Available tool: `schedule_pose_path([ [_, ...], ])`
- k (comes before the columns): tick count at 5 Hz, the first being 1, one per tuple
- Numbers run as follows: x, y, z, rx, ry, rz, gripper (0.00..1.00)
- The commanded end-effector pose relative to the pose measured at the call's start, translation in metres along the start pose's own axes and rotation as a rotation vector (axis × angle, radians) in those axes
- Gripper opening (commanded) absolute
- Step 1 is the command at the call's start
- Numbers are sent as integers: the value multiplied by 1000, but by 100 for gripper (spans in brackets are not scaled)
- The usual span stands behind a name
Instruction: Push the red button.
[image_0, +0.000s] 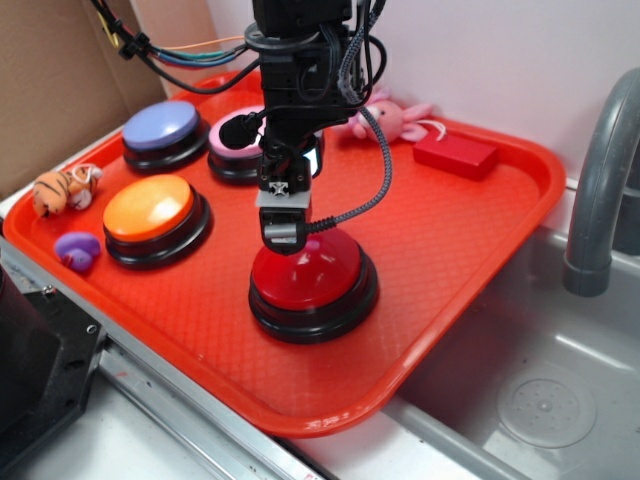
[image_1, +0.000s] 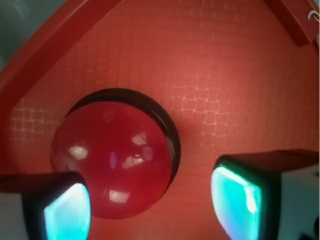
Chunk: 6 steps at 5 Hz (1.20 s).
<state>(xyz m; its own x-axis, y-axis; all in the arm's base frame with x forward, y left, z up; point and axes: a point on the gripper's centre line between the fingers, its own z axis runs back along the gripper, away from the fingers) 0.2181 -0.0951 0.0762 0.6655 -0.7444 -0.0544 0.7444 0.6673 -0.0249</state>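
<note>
The red button (image_0: 312, 272) is a glossy dark-red dome on a round black base, near the front middle of the red tray (image_0: 450, 260). My gripper (image_0: 284, 232) points straight down over the dome's back-left part, right at its surface; I cannot tell if it touches. In the wrist view the red button (image_1: 112, 160) fills the lower left. The gripper (image_1: 150, 205) is open and empty. One fingertip (image_1: 67, 212) overlaps the dome's edge and the other (image_1: 235, 200) is over bare tray.
An orange dome button (image_0: 150, 210), a lavender one (image_0: 162, 128) and a pink one (image_0: 232, 140) stand to the left and behind. A small red block (image_0: 455, 153), pink plush (image_0: 395, 118), tiger toy (image_0: 62, 188) and purple toy (image_0: 77, 248) lie on the tray. Sink (image_0: 540, 400) and faucet (image_0: 600, 180) are at the right.
</note>
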Motion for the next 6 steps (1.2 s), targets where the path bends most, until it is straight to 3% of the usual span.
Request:
schedule_pose_path([
  [1, -27, -11, 63, 13, -132, 153, 100],
  [2, -27, -18, 113, 46, -128, 145, 100],
  [3, -25, -21, 134, 43, -123, 138, 100],
  [6, -25, -26, 142, 28, -110, 143, 100],
])
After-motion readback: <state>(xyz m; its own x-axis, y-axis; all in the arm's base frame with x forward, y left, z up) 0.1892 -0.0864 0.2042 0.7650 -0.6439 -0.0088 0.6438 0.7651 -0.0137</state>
